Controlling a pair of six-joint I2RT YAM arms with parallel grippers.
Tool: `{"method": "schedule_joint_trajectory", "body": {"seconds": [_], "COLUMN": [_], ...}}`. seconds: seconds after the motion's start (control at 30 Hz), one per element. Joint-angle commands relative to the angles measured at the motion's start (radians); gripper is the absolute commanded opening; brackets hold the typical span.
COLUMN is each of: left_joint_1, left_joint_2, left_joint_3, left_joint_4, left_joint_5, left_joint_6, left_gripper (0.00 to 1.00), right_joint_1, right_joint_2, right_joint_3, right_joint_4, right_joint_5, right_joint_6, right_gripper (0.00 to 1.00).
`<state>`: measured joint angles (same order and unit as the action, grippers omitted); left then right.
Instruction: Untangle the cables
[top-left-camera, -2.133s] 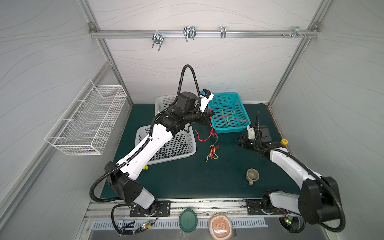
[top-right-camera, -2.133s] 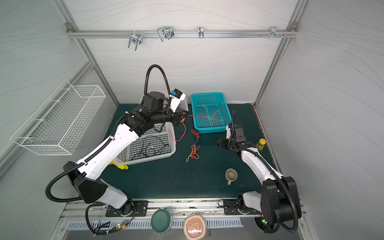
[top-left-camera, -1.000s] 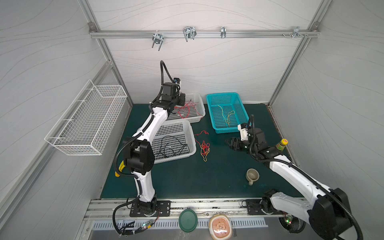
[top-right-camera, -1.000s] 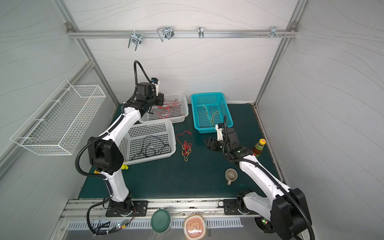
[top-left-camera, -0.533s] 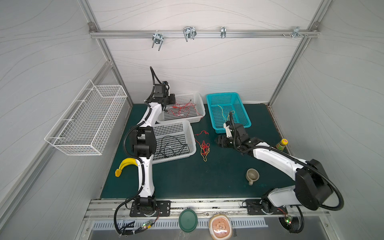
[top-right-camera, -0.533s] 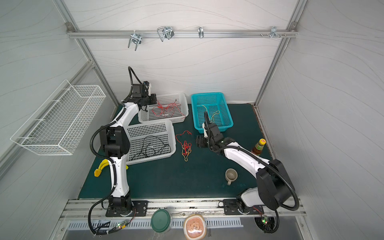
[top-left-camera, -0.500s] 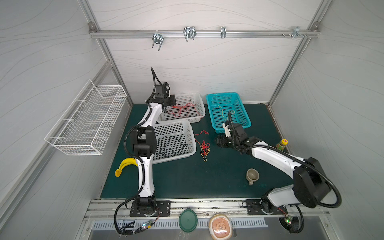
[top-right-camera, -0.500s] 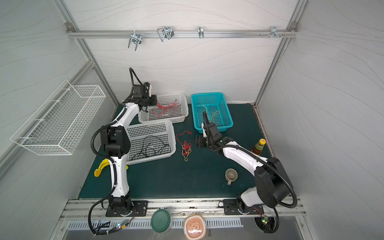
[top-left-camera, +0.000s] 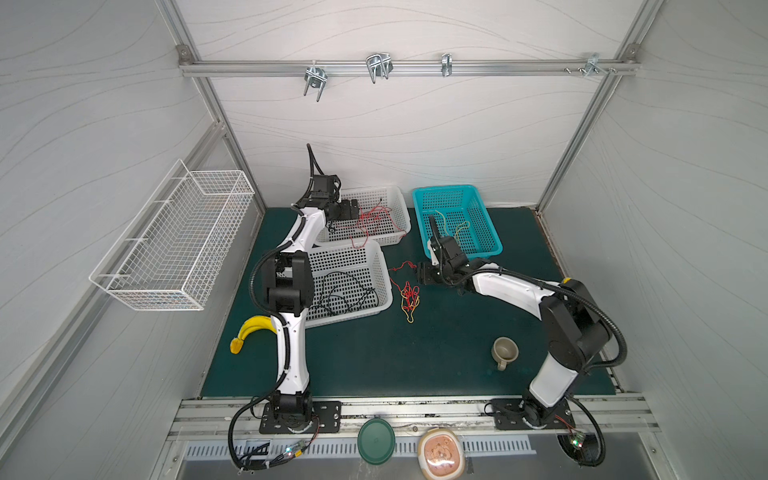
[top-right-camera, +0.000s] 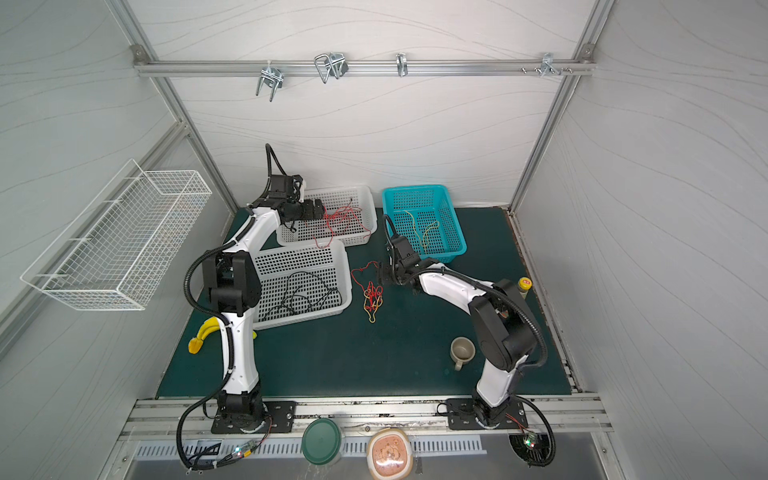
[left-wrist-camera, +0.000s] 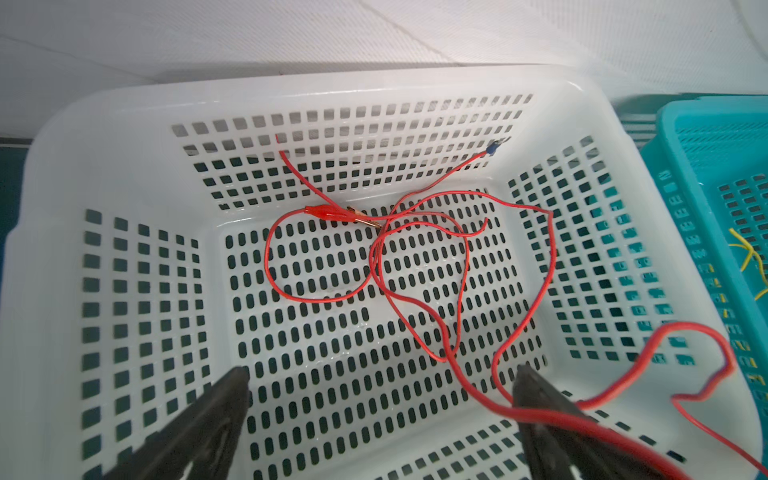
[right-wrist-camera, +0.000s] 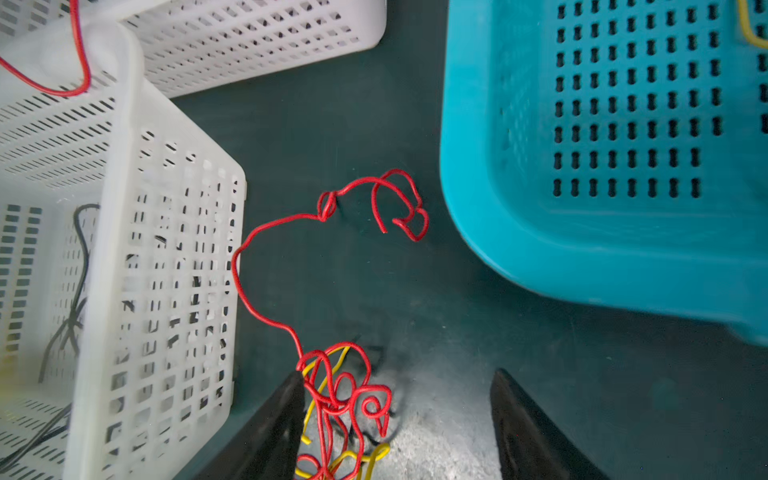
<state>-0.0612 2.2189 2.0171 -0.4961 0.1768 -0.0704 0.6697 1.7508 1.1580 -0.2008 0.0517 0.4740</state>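
A tangle of red and yellow cables (top-left-camera: 409, 295) (top-right-camera: 372, 299) lies on the green mat between the front white basket and my right gripper. My right gripper (top-left-camera: 422, 276) (right-wrist-camera: 397, 376) is open just right of it, low over the mat. In the right wrist view the tangle (right-wrist-camera: 345, 399) lies against one finger. My left gripper (top-left-camera: 353, 210) (left-wrist-camera: 382, 372) hangs open over the rear white basket (left-wrist-camera: 291, 89), where loose red cables (left-wrist-camera: 415, 257) lie. One red strand passes over a finger (left-wrist-camera: 540, 399) and trails over the rim. Black cables (top-left-camera: 345, 291) are in the front basket, yellow ones (top-left-camera: 457, 228) in the teal basket.
The front white basket (top-left-camera: 382, 274) and the teal basket (top-left-camera: 457, 191) flank the tangle. A banana (top-left-camera: 249, 328) lies at the left, a mug (top-left-camera: 505, 351) at the front right, a bottle (top-right-camera: 524, 286) by the right wall. A wire rack (top-left-camera: 174, 237) hangs on the left wall.
My left arm carried a red cable from the mat back to the rear white basket and its gripper opened there. My right gripper moved left to the tangle, still open.
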Motion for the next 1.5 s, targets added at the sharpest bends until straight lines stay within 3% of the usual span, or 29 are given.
{"method": "schedule_joint_trajectory", "body": {"seconds": [0.0,0.2,0.47,0.93,1.07,1.23,1.47], "left_joint_1": [-0.006,-0.040,-0.141,-0.244,-0.244,-0.241,-0.236], "left_joint_2": [-0.119,-0.275,-0.400,-0.489,-0.491,-0.454,-0.463], "left_joint_3": [-0.039,-0.224,-0.341,-0.451,-0.465,-0.416,-0.469], "left_joint_4": [0.081,0.209,0.208,0.188,0.160,-0.046,-0.145], "left_joint_5": [0.053,0.131,0.064,0.022,-0.076,-0.283,-0.274], "left_joint_6": [0.021,0.029,0.096,0.108,0.052,-0.067,-0.208], "left_gripper": [1.00,1.00,1.00,1.00,1.00,0.91,0.79], "right_joint_1": [0.026,0.066,0.089,0.133,0.133,0.133,0.133], "right_joint_2": [0.037,0.046,-0.043,-0.040,-0.058,-0.101,-0.130], "right_joint_3": [0.038,0.052,-0.048,-0.054,-0.053,-0.080,-0.104], "right_joint_4": [-0.030,-0.100,-0.162,-0.199,-0.209,-0.208,-0.202], "right_joint_5": [-0.001,0.043,0.071,0.090,0.116,0.151,0.185], "right_joint_6": [-0.008,-0.022,0.033,0.091,0.078,0.068,0.068], "right_gripper": [0.70,0.70,0.67,0.58,0.58,0.59,0.59]}}
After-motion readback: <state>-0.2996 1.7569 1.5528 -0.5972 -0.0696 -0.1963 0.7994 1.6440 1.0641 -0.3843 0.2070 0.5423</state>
